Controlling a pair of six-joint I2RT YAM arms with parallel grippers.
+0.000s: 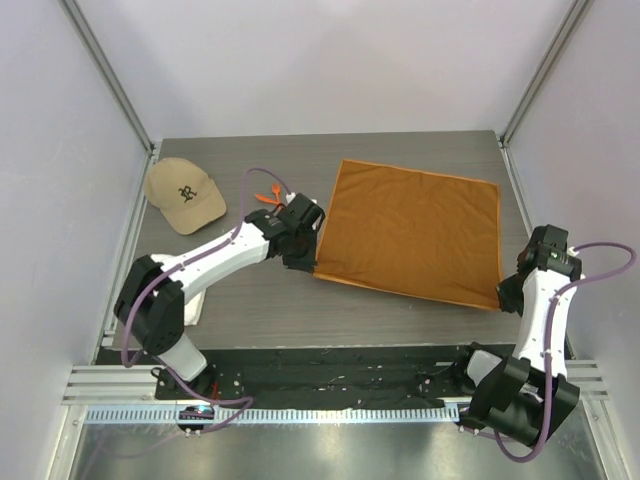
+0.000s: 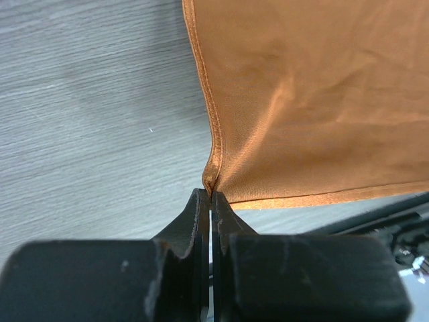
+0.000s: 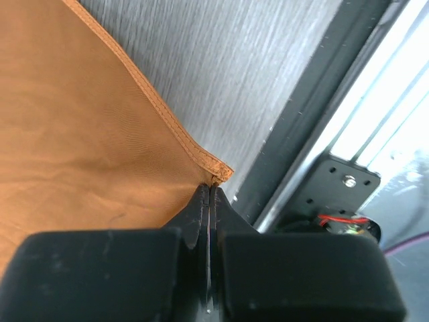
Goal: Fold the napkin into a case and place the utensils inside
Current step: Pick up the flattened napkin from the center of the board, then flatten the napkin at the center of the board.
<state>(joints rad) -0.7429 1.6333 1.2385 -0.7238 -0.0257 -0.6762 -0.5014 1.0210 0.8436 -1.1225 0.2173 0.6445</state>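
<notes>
Top view: napkin (image 1: 410, 232) is open over the right half of the table (image 1: 260, 310), its near edge lifted, a bit skewed, not folded. Left gripper (image 1: 312, 266) is at its near-left corner and right gripper (image 1: 503, 296) at its near-right corner. Utensils (image 1: 268, 197) are on the table between the cap (image 1: 185, 195) and the napkin's left edge, partly hidden by the left arm. Cap is at the far left. A white towel (image 1: 196, 306) pokes out under the left arm at the near left.

Left wrist: left gripper (image 2: 210, 196) is pinched tight on the napkin (image 2: 315, 100) corner. The hem puckers into the tips and the cloth rises off the table to them.

Right wrist: right gripper (image 3: 209, 191) is clamped on the napkin (image 3: 74, 147) corner, whose tip sticks out beside the fingers. The table edge is just to the right.
</notes>
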